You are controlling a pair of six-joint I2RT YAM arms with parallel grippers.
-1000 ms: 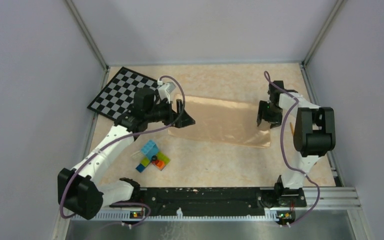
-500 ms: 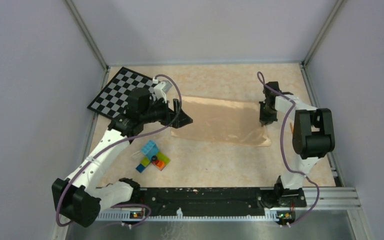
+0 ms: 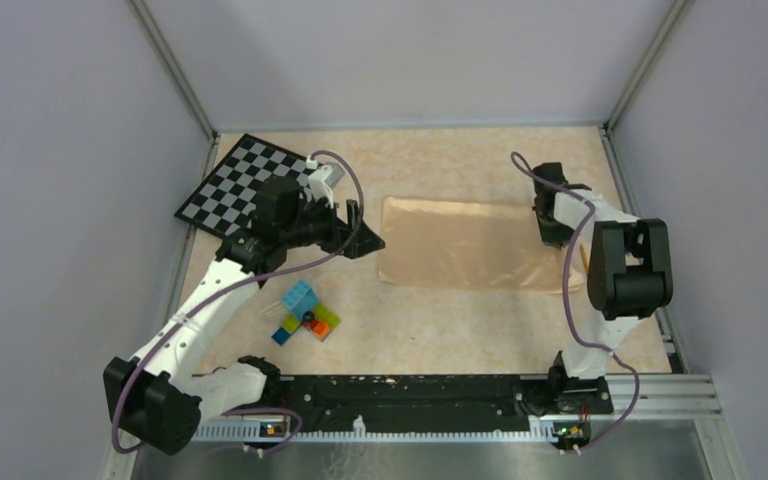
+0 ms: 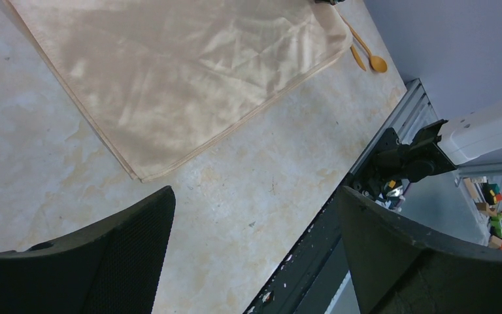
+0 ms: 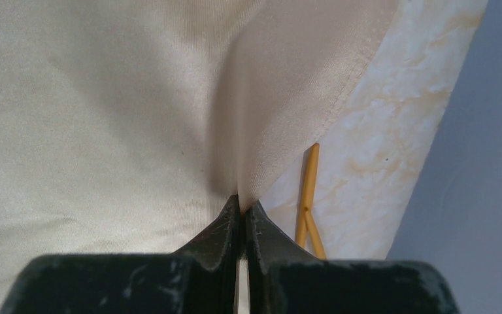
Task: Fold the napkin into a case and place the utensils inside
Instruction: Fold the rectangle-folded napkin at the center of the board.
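Now the right gripper (image 5: 242, 208) is clamped on an edge fold of the napkin (image 5: 91, 118), whose length stretches away toward the wide-open left gripper (image 4: 251, 196).

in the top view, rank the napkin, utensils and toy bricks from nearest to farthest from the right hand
1. napkin: its right edge is pinched in the right hand.
2. utensils: lying just to the right of that hand.
3. toy bricks: far off on the left side.
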